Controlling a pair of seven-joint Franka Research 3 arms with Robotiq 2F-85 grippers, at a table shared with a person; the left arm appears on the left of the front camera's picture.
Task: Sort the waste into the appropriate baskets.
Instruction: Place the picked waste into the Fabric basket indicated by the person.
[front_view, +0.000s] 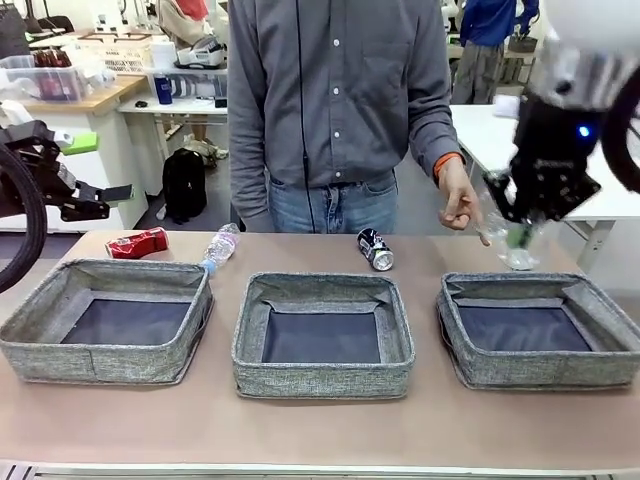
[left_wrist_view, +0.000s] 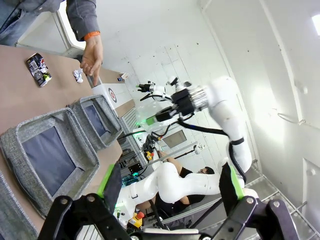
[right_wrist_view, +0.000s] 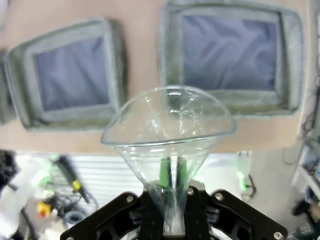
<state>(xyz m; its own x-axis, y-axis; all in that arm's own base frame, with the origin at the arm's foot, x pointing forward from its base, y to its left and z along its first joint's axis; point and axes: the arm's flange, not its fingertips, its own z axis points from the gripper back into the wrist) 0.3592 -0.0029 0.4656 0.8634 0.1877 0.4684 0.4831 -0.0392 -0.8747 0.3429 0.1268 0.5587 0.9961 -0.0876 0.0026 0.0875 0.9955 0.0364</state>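
Note:
Three grey baskets stand in a row: left (front_view: 100, 358), middle (front_view: 320, 376), right (front_view: 545, 368), all with bare dark bottoms. Behind them on the table lie a crushed red can (front_view: 138, 243), a blue-capped clear bottle (front_view: 220, 246) and a dark printed can (front_view: 376, 249). My right gripper (front_view: 520, 232) is shut on crumpled clear plastic (front_view: 517, 250), held just above the far rim of the right basket. The right wrist view has the plastic (right_wrist_view: 170, 130) flaring out from the shut fingers. My left gripper (front_view: 100, 168) hangs open and empty, high at the far left. A white paper wad (left_wrist_view: 78, 75) lies near the dark can (left_wrist_view: 39, 69).
A person stands at the far side, one hand (front_view: 460, 205) held low close to my right gripper and the plastic. In the right wrist view two baskets (right_wrist_view: 115, 65) (right_wrist_view: 230, 102) lie below the plastic. Bare table runs along the front of the baskets.

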